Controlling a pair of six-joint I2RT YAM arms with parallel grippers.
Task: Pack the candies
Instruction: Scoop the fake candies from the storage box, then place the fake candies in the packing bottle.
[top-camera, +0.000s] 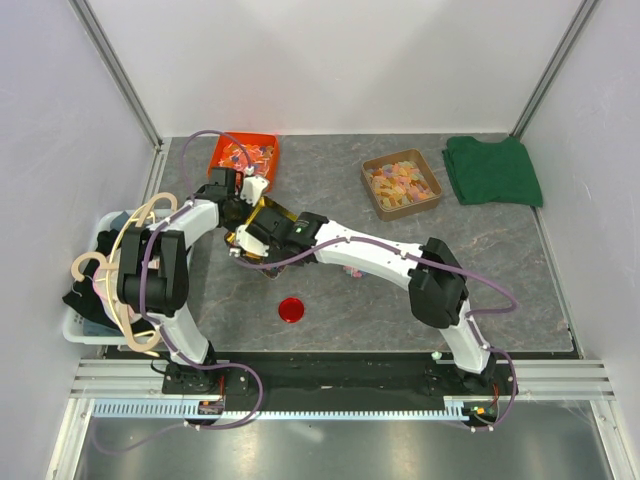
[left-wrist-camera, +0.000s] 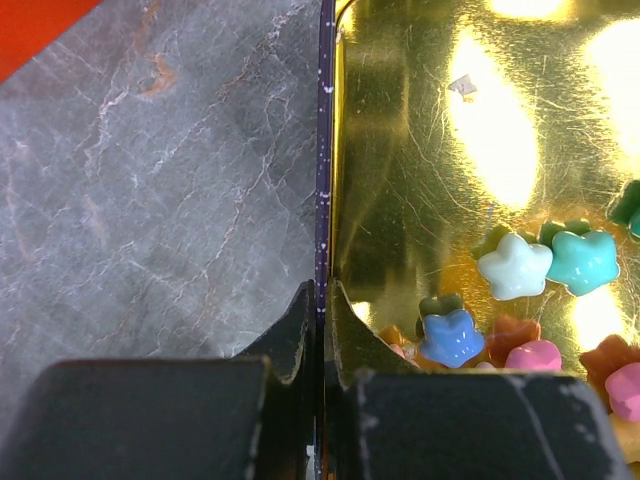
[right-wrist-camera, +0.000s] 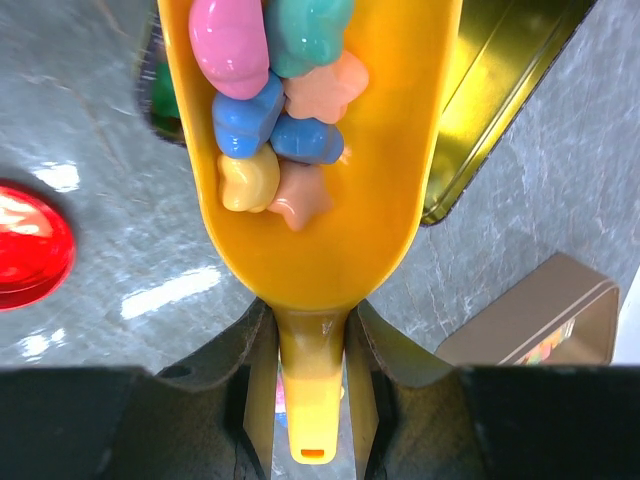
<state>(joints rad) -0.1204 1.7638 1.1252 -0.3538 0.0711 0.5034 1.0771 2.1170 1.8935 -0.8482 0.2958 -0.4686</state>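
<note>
- Left wrist view: the left end effector (left-wrist-camera: 320, 300) is pinched fully closed on the thin side wall of the gold tin (left-wrist-camera: 400, 180), one finger outside and one inside.
- The candies (left-wrist-camera: 515, 265) lie on the tin's floor to the right of the inner finger. They are star-shaped pieces in mint, teal, blue, pink and orange, and the blue one is closest to the fingertip.
- Right wrist view: the right end effector (right-wrist-camera: 312, 335) is closed to a narrow gap on the handle of the yellow scoop (right-wrist-camera: 340, 240), a finger on each side.
- More candies sit in the scoop bowl straight ahead of those fingers: pink, teal, two blue, two peach, one yellow. The part of the bowl nearest the handle is bare.
- The gold tin shows behind the scoop's right side. The scoop tip is out of frame.
- Top external view: both end effectors meet at the tin, left of centre on the grey marble-pattern counter (top-camera: 500, 270).
- A red disc (top-camera: 292, 310) lies on the counter on the near side of the tin.
- An orange-red tray (top-camera: 214, 152) sits back-left, just behind the left end effector. A brown tray (top-camera: 370, 188) sits back-right, with a green cloth (top-camera: 492, 170) beside it.
- A white bin (top-camera: 75, 335) with hangers and clothing sits off the counter's left edge.
- White wall panels (top-camera: 330, 60) on metal posts close in the left, back and right sides.
</note>
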